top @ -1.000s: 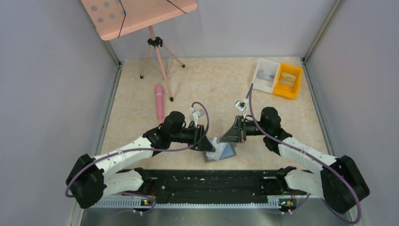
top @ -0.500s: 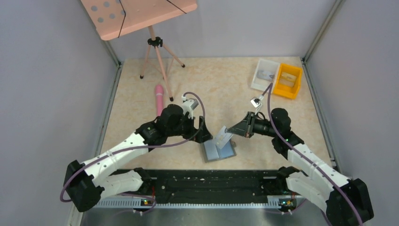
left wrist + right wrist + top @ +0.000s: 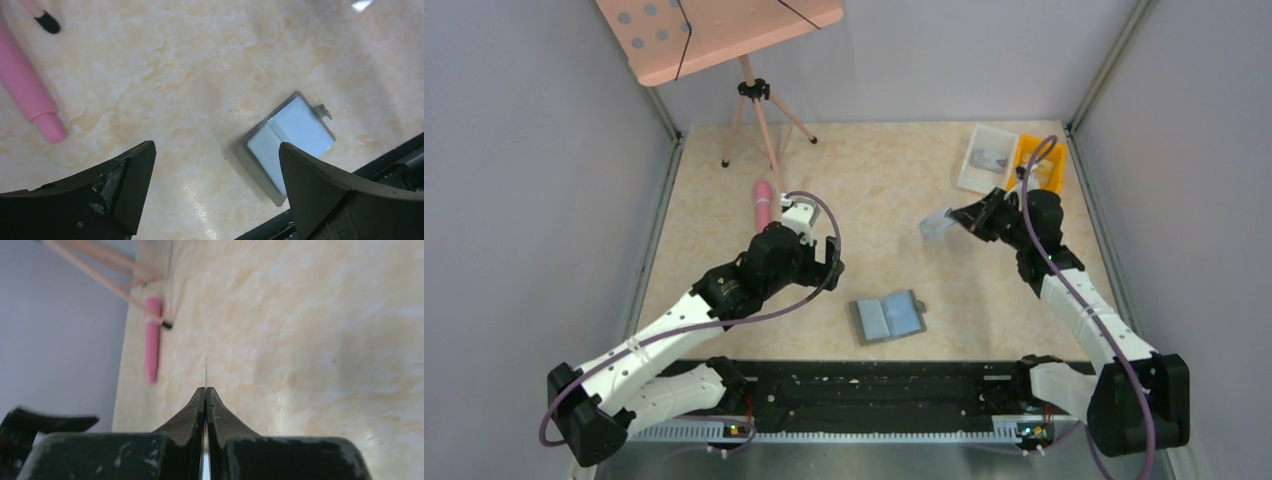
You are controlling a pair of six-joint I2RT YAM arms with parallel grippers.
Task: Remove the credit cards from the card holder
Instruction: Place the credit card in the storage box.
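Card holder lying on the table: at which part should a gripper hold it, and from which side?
The card holder lies open and flat, pale panels up, so nothing stands up to pinch. Probably best is its left outer rim, taken from above and from the left by the open left gripper, with one finger slid beneath.

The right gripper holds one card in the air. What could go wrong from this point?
1. The right gripper pinches the card near one end only, so it may slip or twist out before it is set down.
2. The card holder lies open and unheld, with the left gripper open and apart from it; pulling any further card could drag the holder along.
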